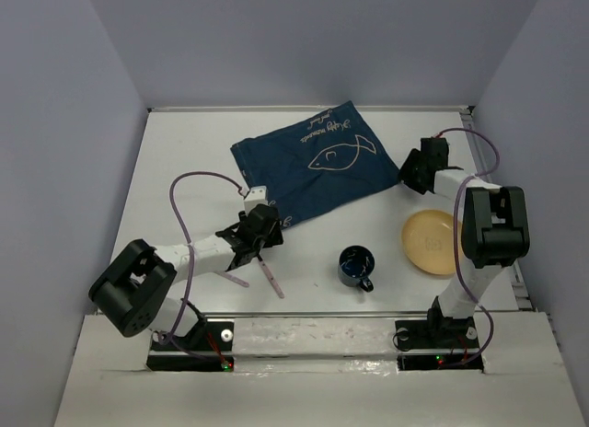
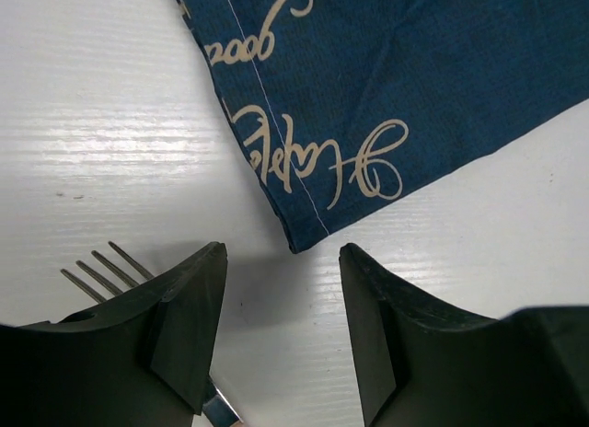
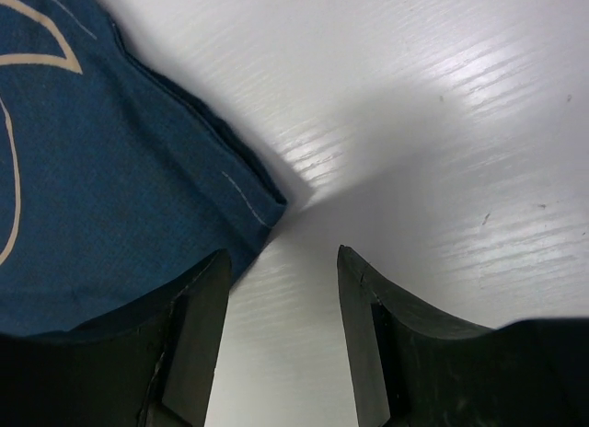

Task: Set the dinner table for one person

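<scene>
The white dinner table (image 1: 184, 160) carries a dark blue fish-print cloth (image 1: 313, 165) at the back middle. My left gripper (image 1: 265, 223) is open and empty, low over the table just short of the cloth's near corner (image 2: 304, 238). A fork (image 2: 101, 271) lies partly under its left finger. My right gripper (image 1: 412, 172) is open and empty beside the cloth's right corner (image 3: 262, 201). A yellow plate (image 1: 431, 241) and a dark blue mug (image 1: 356, 266) sit front right.
Two pink-handled pieces of cutlery (image 1: 272, 278) lie on the table in front of the left gripper, one (image 1: 236, 280) close to the left arm. Grey walls enclose the table on three sides. The plate lies close to the right arm's upright link (image 1: 492, 226).
</scene>
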Controlling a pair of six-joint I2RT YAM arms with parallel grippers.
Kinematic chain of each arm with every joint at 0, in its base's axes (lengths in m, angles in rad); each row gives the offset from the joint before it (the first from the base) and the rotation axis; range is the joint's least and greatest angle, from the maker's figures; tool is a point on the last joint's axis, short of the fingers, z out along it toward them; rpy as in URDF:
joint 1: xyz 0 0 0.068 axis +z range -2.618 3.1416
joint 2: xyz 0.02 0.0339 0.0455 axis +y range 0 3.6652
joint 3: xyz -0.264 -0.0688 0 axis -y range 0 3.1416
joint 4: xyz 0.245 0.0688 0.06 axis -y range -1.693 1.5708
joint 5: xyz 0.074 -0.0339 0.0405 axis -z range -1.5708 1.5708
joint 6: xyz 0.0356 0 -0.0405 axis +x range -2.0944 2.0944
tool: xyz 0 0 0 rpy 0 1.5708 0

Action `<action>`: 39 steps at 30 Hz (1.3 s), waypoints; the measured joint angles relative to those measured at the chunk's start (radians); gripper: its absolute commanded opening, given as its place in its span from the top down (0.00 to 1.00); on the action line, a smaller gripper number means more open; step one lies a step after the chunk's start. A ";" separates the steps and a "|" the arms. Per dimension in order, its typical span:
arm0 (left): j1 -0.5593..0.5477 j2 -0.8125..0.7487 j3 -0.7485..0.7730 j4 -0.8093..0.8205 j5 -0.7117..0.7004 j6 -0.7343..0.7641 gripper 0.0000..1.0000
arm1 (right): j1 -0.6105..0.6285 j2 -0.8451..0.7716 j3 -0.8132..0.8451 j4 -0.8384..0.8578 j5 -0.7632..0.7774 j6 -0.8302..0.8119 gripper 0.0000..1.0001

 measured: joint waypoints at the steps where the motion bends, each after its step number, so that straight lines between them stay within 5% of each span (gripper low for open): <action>1: -0.006 0.007 0.000 0.000 -0.002 -0.002 0.40 | -0.005 0.004 0.003 0.001 -0.008 0.000 0.46; 17: -0.017 0.095 0.018 0.064 -0.073 -0.019 0.40 | -0.022 0.111 0.051 0.109 -0.169 0.026 0.52; 27: -0.017 0.079 0.009 0.141 -0.068 -0.050 0.48 | -0.022 0.121 0.048 0.133 -0.179 0.031 0.69; 39: -0.017 0.079 -0.011 0.170 -0.067 -0.077 0.44 | -0.022 0.100 -0.010 0.185 -0.179 0.045 0.74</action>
